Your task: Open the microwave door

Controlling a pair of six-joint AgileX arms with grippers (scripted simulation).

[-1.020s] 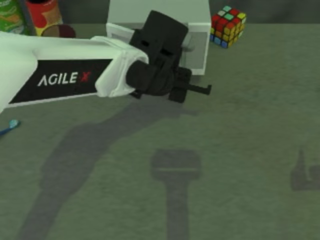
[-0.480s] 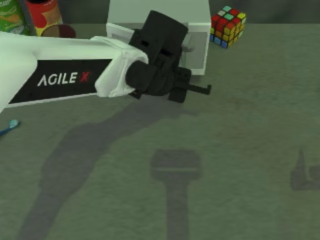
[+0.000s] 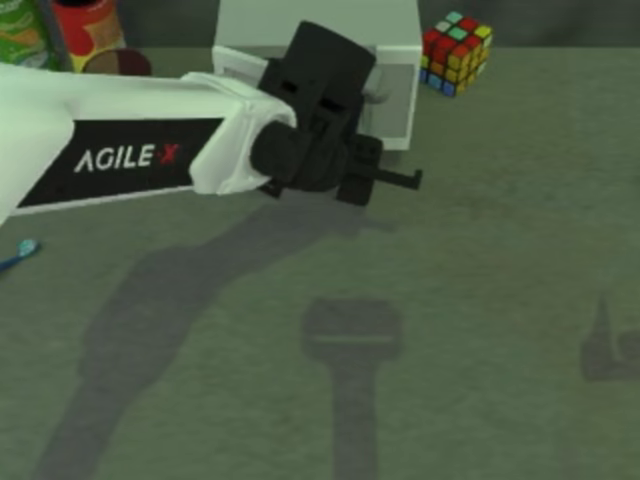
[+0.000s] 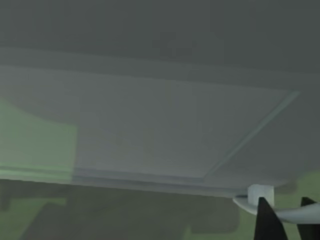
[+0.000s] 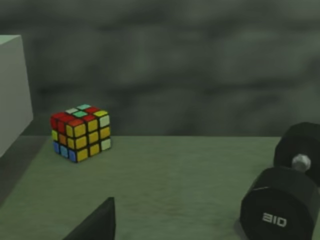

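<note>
A dull green tabletop (image 3: 480,300) fills the top view, crossed by arm shadows, with a dark mottled wall behind it in the right wrist view. Far left of the left claw (image 3: 395,180) lies a blue-tipped tool (image 3: 20,250), and a red canister (image 3: 88,30) stands at the back. The left claw sits against the microwave door (image 4: 165,135), its fingertips (image 4: 267,220) straddling the white handle (image 4: 260,197), apparently clenched on it. The microwave (image 3: 320,30) stands just behind. Right of the claw: colour cube (image 3: 456,52), black dumbbell (image 5: 282,200). The right claw: cannot tell.
</note>
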